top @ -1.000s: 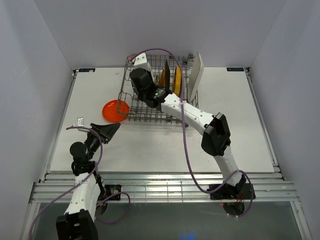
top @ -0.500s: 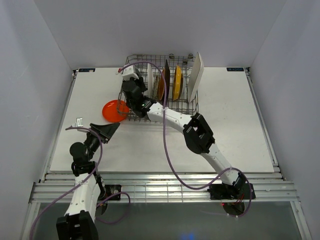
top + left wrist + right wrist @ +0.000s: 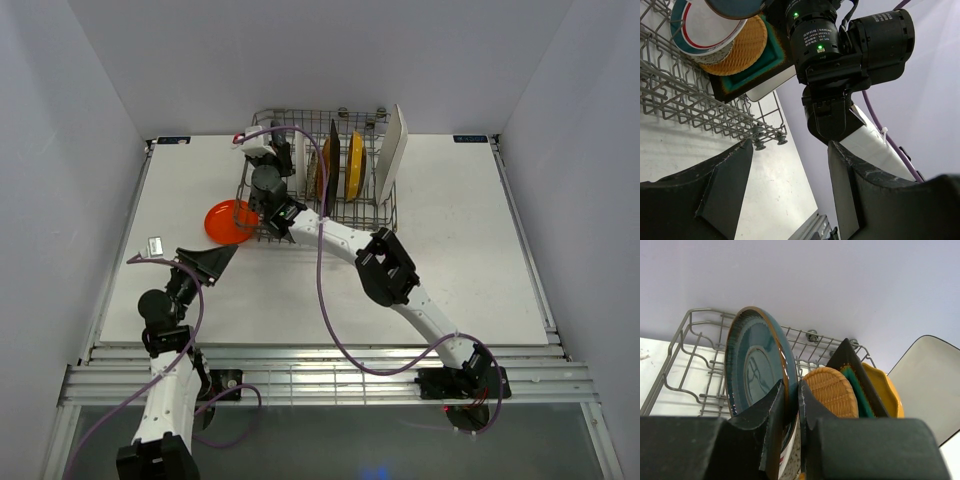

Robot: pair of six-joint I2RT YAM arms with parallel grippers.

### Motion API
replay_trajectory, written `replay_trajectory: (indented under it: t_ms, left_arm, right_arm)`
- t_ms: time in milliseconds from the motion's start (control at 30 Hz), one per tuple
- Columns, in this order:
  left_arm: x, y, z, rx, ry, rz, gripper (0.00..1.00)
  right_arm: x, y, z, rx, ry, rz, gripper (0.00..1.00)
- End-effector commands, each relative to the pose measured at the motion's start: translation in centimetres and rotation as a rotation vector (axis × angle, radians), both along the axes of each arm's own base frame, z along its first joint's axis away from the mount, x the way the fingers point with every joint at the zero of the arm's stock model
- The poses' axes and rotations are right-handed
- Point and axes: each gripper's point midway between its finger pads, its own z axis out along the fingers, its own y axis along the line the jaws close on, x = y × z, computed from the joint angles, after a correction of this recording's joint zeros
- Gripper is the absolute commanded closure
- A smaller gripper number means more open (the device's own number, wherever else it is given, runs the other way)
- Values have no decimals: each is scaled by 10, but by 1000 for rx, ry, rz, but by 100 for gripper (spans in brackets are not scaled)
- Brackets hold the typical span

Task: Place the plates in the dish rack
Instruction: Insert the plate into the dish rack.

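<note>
Gripping the teal plate by its rim in the right pincer, on edge at the left end of the dish rack, face parallel to the wood-tone plate beside it, with the gaping, empty left pincer nearer the orange plate on the table.

The dish rack is bare grey metal wire with a dull sheen. The teal plate is glazed and glossy, reflections running across it, while the wood-tone plate looks woven, rough, matt. The tabletop is smooth matt white; the left end effector is matt black plastic.
</note>
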Motion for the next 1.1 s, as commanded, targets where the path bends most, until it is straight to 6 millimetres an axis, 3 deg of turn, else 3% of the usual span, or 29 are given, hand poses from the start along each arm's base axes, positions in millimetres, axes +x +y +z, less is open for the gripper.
replay_trajectory:
  t_ms: [0, 667, 1067]
  left_arm:
    - [-12, -1, -80, -43, 186, 10, 28]
    - [-11, 0, -85, -37, 207, 11, 28]
    - [-12, -2, -86, -37, 208, 0, 28]
  right_arm:
    - [-2, -11, 46, 134, -120, -29, 92]
    - [26, -25, -2, 83, -77, -73, 92]
    - [37, -20, -32, 90, -29, -51, 92]
